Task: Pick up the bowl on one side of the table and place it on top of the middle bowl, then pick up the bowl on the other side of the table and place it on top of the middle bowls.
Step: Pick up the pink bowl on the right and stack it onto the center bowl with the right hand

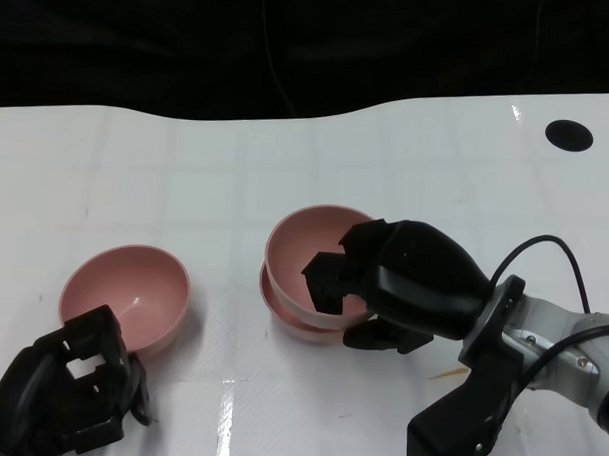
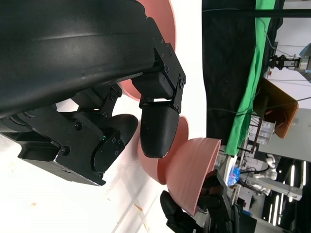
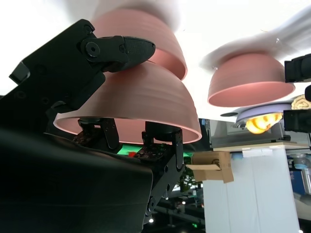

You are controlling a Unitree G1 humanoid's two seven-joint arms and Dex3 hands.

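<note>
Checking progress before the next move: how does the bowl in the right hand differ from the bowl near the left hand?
The held bowl is gripped at its rim by the right hand and tilted; the left bowl stands upright, and no view shows the left hand gripping it. The held bowl sits in the middle bowl; the left bowl rests alone on the table. Both are pink and look alike in shape and size.

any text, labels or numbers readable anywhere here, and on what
None can be read. The pink bowls, the white table and both black hands, left and right, carry no visible writing. The background clutter in the wrist views is too small and blurred to read.
</note>
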